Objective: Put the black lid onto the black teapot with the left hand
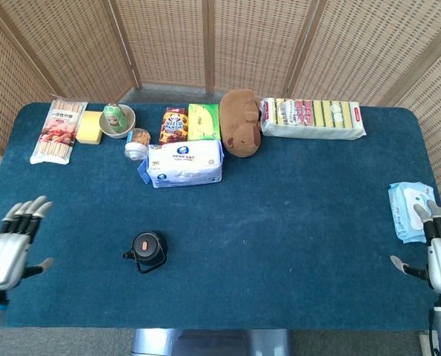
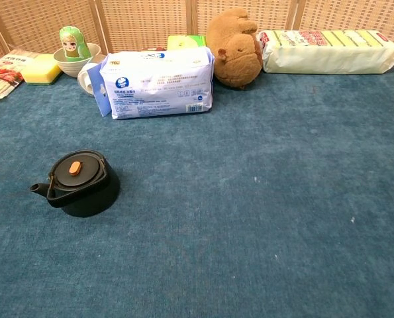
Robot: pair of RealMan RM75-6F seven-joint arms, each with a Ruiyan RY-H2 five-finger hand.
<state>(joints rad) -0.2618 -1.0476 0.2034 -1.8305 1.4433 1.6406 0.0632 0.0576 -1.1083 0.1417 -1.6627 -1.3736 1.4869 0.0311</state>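
Left hand (image 1: pixel 9 241) empty, fingers spread, at the near-left edge of the table (image 1: pixel 294 222), well apart from the black teapot (image 1: pixel 148 252). Shows in the head view only. Right hand (image 1: pixel 439 248) also empty with fingers apart, at the far right edge, just beside a blue wipes pack (image 1: pixel 409 210); not part of this.

Black teapot sits alone on the near-left part of the table, spout toward the left hand's side, handle folded down. Black lid (image 2: pixel 77 169) with its orange knob (image 2: pixel 75 168) looks seated flat in the pot's mouth in both views, level, no gap showing. Judgement: placement looks done, the step in hand is clearing off.

To do it well: keep the left hand clear of the pot, fingers open, no sweep across the handle or spout. If a check is wanted, confirm from the chest view that the lid is level all round; if tilted, a light press on the knob from straight above, not from the side, since the pot would likely slide on the cloth.

Back row far off: tissue pack (image 1: pixel 184 163), plush bear (image 1: pixel 240 122), no clutter near the pot.
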